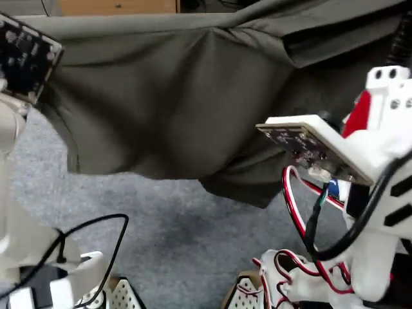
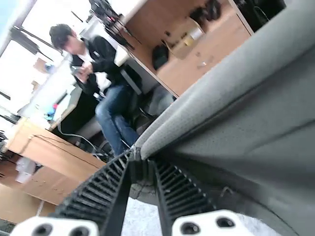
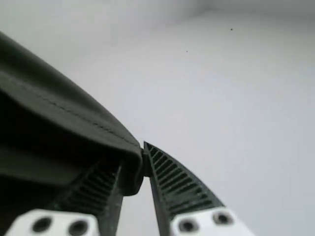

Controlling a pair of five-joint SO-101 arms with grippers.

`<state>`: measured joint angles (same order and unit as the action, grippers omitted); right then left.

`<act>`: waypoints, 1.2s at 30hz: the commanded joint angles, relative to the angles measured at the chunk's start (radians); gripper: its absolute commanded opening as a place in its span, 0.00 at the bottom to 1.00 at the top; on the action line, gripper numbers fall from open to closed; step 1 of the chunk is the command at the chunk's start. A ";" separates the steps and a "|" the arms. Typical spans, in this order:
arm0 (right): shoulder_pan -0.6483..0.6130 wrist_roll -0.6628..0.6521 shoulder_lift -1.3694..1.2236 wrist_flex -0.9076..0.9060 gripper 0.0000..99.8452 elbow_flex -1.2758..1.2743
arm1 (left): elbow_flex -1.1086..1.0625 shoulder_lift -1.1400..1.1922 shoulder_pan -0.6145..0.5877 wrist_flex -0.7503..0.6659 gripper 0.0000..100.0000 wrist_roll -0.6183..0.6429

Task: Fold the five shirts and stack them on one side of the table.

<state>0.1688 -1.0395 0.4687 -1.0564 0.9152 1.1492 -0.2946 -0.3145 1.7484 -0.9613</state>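
Observation:
An olive-grey shirt (image 1: 180, 96) is held up above the grey table and hangs across the far half of the high view, its lower hem drooping toward the table. In the left wrist view my left gripper (image 2: 141, 167) is shut on a folded edge of the shirt (image 2: 246, 113), which stretches away from the ribbed fingers (image 2: 98, 196). My right gripper (image 3: 142, 164) is shut on a seamed edge of the shirt (image 3: 49, 128), with the cloth bunched between its ribbed fingers (image 3: 172, 182). Both arms stand raised at the sides of the high view.
Bare grey table (image 1: 180, 232) lies in front of the hanging shirt. The left arm's body (image 1: 19, 212) with a black cable and the right arm's body (image 1: 360, 193) with red and white wires stand at the near corners. A wooden cabinet (image 1: 116, 6) is behind.

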 commanded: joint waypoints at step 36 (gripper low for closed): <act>-0.136 -0.048 0.010 0.132 0.00 -0.944 | -1.527 -0.291 -0.014 -0.628 0.02 -0.058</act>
<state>0.0598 -1.0825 0.4872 -1.0948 0.1082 -0.1688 -0.5723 -0.3237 1.3955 -1.0104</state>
